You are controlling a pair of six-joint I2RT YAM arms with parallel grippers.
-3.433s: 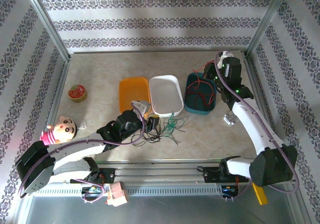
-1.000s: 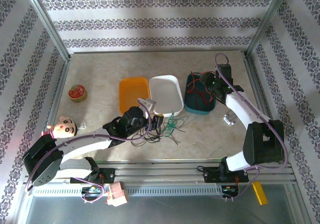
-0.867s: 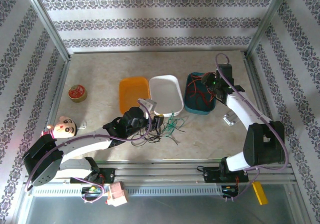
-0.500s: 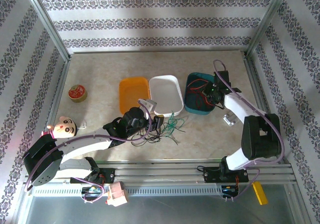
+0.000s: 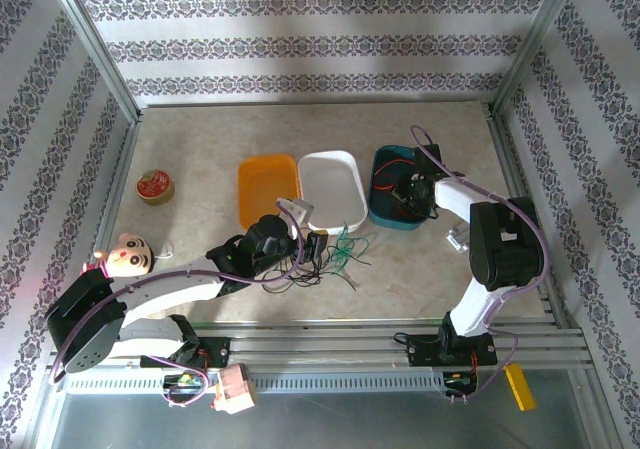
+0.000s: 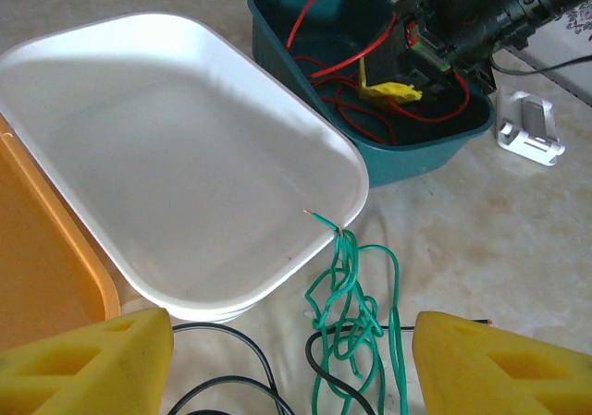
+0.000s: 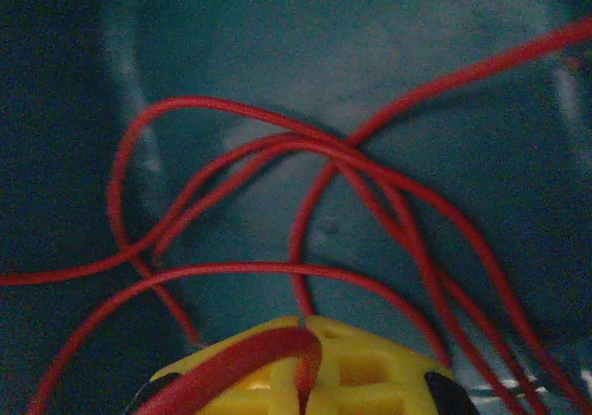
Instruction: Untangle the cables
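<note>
**Red cable pinched in the teal tray**

The right claw [image 7: 305, 369] is clamped on a red cable [image 7: 277, 142]. Its loops lie inside the teal tray [image 6: 421, 156], at 3 o'clock of the white tray [image 6: 139, 138]. The left claw [image 6: 291, 360] hangs spread apart above a green cable [image 6: 344, 286] on the desk [image 5: 200, 139], at 6 o'clock of the white tray.

Yellow foam pads [image 6: 83, 364] cover the fingers of my left gripper [image 6: 291, 367], and my right gripper [image 7: 305, 364] has the same yellow. The red cable [image 7: 319, 147] is bright against the dark teal tray [image 6: 416, 154]. The white tray [image 6: 166, 138] and orange tray [image 6: 46, 258] are both plain. A green cable [image 6: 347, 295] and a black cable [image 6: 227, 325] show against the beige, faintly marbled table [image 5: 200, 149]. The walls [image 5: 320, 44] are white with bands of dark grey floral pattern.
</note>
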